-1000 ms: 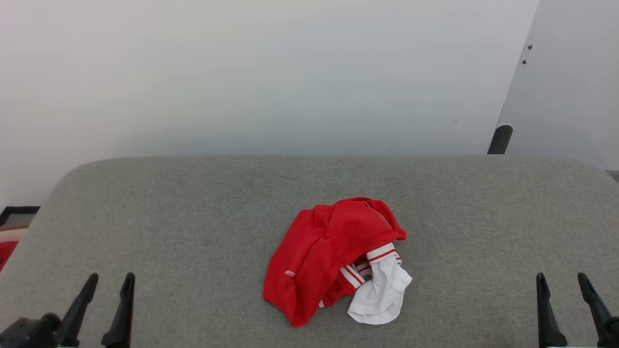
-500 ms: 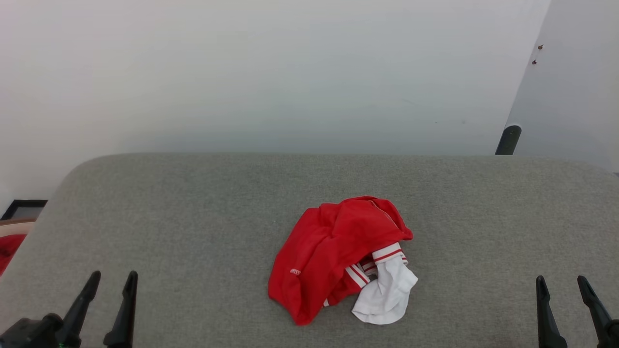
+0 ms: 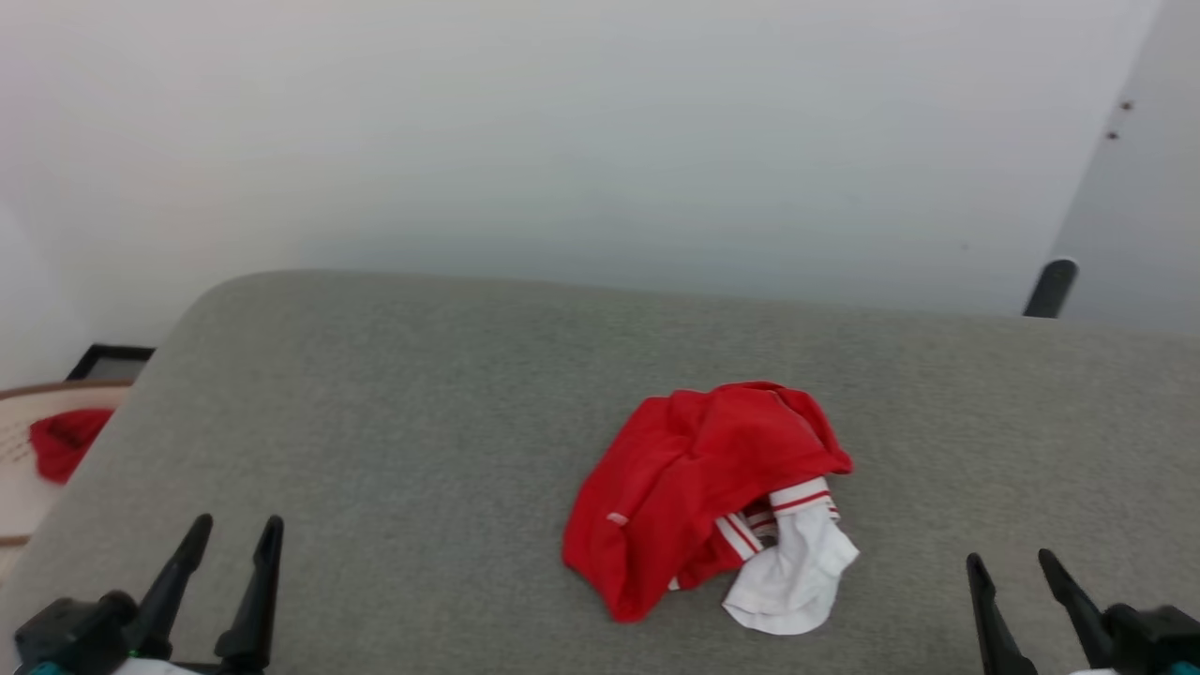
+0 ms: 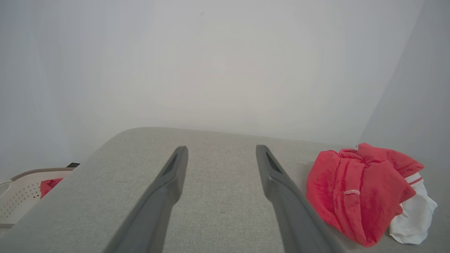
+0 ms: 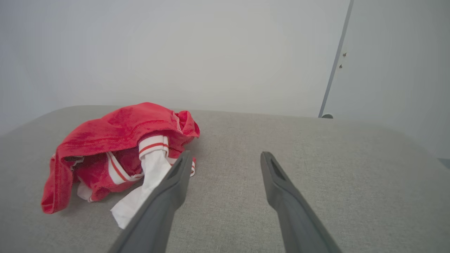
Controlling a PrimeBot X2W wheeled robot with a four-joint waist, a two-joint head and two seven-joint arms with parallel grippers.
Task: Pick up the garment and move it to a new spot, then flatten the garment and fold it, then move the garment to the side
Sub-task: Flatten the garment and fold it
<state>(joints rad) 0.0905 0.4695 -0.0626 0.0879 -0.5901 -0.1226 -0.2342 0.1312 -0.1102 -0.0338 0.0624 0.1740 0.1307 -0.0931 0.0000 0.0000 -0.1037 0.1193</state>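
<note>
The garment (image 3: 698,497) lies crumpled on the grey worktop (image 3: 422,403); left pincer (image 3: 237,521) and right pincer (image 3: 1011,558) stand released, well apart from it on either side, touching nothing; the right wrist view exposes its striped white sleeve (image 5: 154,165); the left wrist view adds a perforated basket (image 4: 21,196) far left of the garment.

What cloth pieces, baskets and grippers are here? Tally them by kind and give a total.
Garments on the grey pad: 1, the red-and-white garment.
Red cloths in the basket: 1, the red cloth.
Baskets: 1, the basket.
Grippers: 2, left gripper and right gripper, both open.
Total: 5.
</note>
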